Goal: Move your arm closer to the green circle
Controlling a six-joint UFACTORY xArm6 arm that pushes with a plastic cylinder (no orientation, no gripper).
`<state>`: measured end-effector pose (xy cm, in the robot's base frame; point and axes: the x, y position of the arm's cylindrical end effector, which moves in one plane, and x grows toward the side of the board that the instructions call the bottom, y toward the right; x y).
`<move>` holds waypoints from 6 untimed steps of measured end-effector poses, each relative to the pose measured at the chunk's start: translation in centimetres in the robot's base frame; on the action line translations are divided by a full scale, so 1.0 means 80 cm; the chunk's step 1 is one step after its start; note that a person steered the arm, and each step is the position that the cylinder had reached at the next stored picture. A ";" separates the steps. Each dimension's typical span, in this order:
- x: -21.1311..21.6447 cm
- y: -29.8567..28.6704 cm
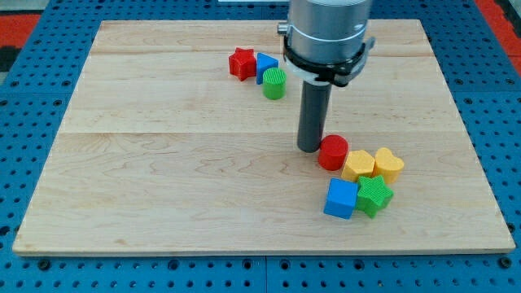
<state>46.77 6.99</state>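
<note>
The green circle (274,83) stands near the view's top centre, touching a blue block (265,65) and close to a red star (242,63). My tip (308,149) rests on the board well below and to the right of the green circle, right beside the left edge of a red circle (333,152). The dark rod rises from the tip to the arm's grey body at the view's top.
To the right of the red circle sit a yellow block (358,165) and a yellow heart (388,164). Below them are a blue cube (341,198) and a green star (374,194). The wooden board (163,163) lies on a blue pegboard.
</note>
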 end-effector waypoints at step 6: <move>-0.144 -0.020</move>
